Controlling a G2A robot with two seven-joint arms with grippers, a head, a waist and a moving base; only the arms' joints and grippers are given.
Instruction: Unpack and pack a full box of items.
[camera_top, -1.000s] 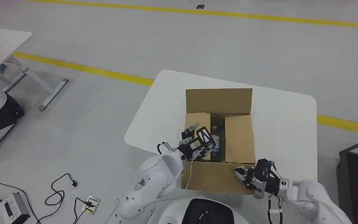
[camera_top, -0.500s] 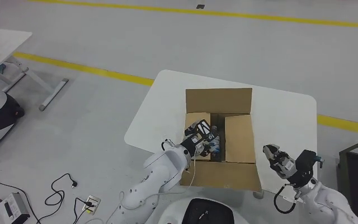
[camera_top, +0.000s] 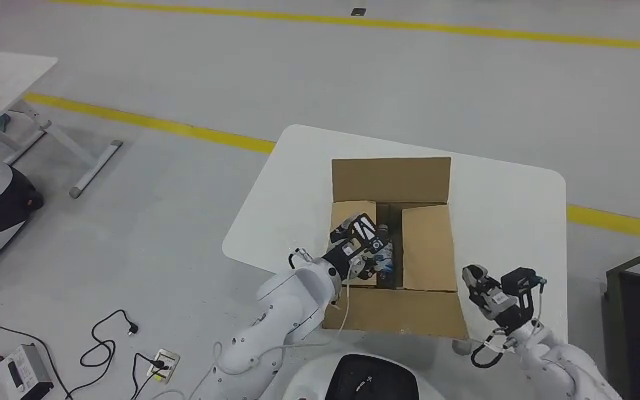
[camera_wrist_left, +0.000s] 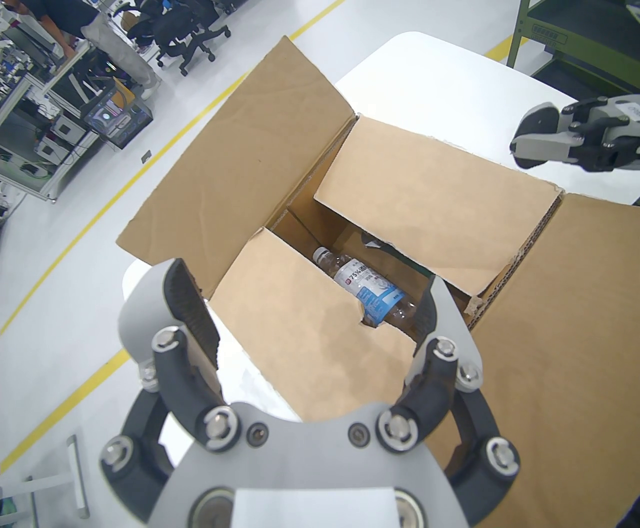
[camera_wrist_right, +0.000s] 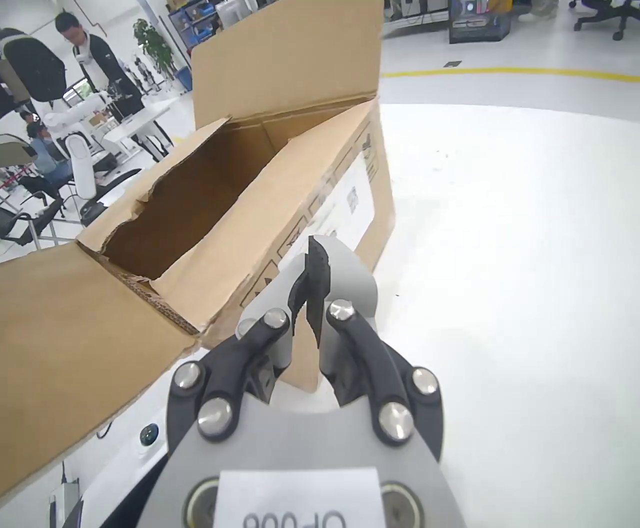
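Mid-unpacking, by the look of it. On the white table (camera_top: 300, 170), a cardboard box (camera_wrist_right: 320, 175) with the back flap (camera_top: 390, 180) upright, the near flap (camera_top: 395, 312) folded out toward the near table edge, and the right flap (camera_top: 428, 248) and left flap (camera_wrist_left: 300, 320) lying partly over the opening. Down in the gap between those two, a clear bottle (camera_wrist_left: 370, 292) on its side, half tucked under the left flap's torn edge. Above that flap, spread wide and holding nothing, the left gripper (camera_wrist_left: 307, 292), probably placed there to push the cardboard aside or to go down for the bottle. Just beside the box's near right corner, low over the table, the right gripper (camera_wrist_right: 314, 270), pads pressed together on nothing, likely set clear so as not to crowd the opening. Best to fold the left flap back first; otherwise, risk of a snag on the cardboard edge on the way up.
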